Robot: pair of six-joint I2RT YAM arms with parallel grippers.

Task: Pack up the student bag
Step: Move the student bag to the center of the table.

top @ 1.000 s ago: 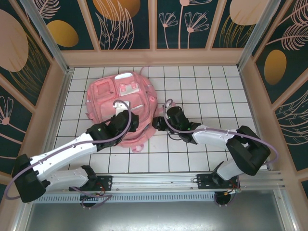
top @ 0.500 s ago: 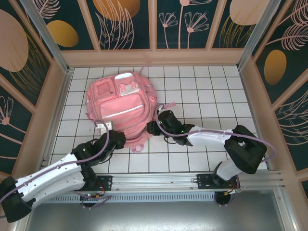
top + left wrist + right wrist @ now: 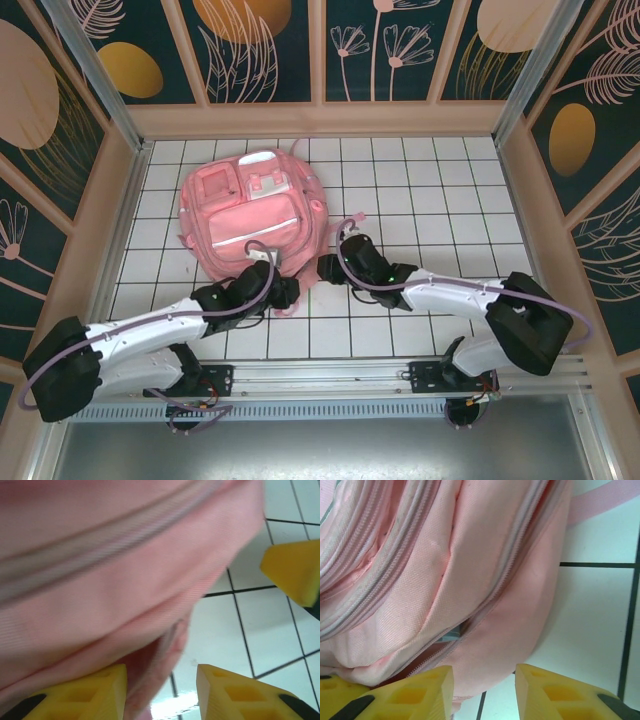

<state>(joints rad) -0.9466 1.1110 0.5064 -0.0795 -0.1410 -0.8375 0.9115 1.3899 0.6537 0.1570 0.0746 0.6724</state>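
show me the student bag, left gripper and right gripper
student bag (image 3: pixel 245 215), top external view, front pocket panel
left gripper (image 3: pixel 161 682), left wrist view, midway between its fingers
right gripper (image 3: pixel 484 682), right wrist view, midway between its fingers

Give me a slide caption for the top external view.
Left gripper and right gripper poised at the near edge of the pink student bag on the tiled table.
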